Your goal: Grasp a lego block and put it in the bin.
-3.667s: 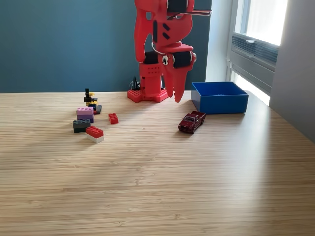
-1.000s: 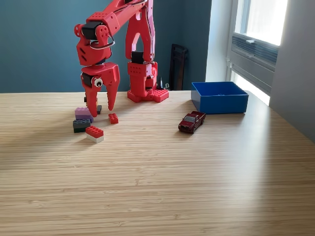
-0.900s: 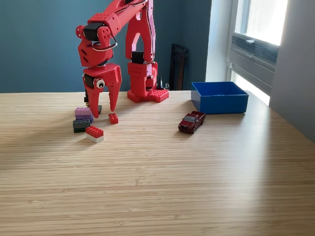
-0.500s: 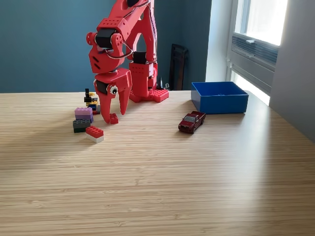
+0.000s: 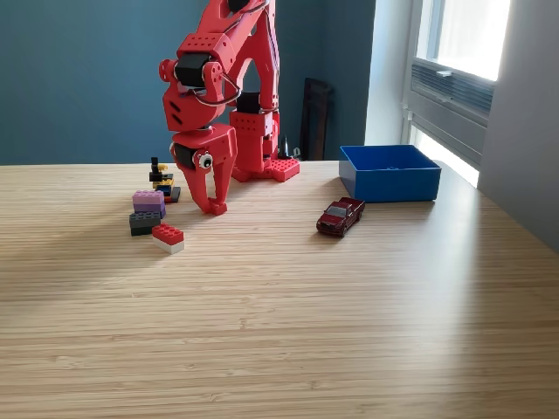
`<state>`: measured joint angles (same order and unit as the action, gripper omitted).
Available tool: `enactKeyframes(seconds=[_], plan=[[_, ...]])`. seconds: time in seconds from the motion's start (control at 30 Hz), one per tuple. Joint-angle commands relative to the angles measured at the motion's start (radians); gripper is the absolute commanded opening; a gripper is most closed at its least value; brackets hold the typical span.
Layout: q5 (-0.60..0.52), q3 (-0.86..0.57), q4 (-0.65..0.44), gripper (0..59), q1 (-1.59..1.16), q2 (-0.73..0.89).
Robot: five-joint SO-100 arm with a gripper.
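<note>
- Exterior view: the red arm (image 5: 229,78) reaches down from its base at the back of the wooden table (image 5: 288,323), with the gripper (image 5: 212,207) pointing straight down and its tips at the table surface.
- The jaws converge at the tips with only a narrow gap higher up; a small red shape sits right at the tips, but whether it is a block or part of the jaw, and whether the jaws are clamped on it, cannot be told.
- Toward the exterior view's left of the jaws, near but apart, lies a red block on a white one (image 5: 168,237), slightly nearer the camera.
- Further toward that side stands a light purple block stacked on a darker purple one, behind a dark grey block (image 5: 147,211).
- Behind that stack, a small cluster of black, yellow and red pieces (image 5: 162,181) sits just to the left of the jaws in this view.
- The bin (image 5: 389,173) rests well apart toward the exterior view's right of the jaws, close to the table's far right edge by the window; its inside is visible.
- A dark red toy car (image 5: 341,216) stands between the jaws and the bin, slightly nearer the camera than both.
- Bare tabletop runs from the jaws toward the camera.
</note>
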<state>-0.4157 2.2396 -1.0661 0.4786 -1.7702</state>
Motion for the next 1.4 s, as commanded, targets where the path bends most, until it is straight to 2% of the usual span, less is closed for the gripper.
enactKeyframes(seconds=[0.03, 0.17, 0.27, 0.5, 0.6, 0.8, 1.4], plan=[[0.015, -0.011, 0.000, 0.1, -0.012, -0.020], [0.048, -0.067, -0.028, 0.1, -0.026, -0.020], [0.078, -0.161, -0.109, 0.1, -0.074, -0.020], [0.107, -0.506, -0.351, 0.1, -0.252, -0.020], [0.110, -0.630, -0.417, 0.1, -0.359, -0.020], [0.101, -0.709, -0.430, 0.1, -0.637, -0.008], [0.115, -0.707, -0.371, 0.1, -1.485, -0.003]])
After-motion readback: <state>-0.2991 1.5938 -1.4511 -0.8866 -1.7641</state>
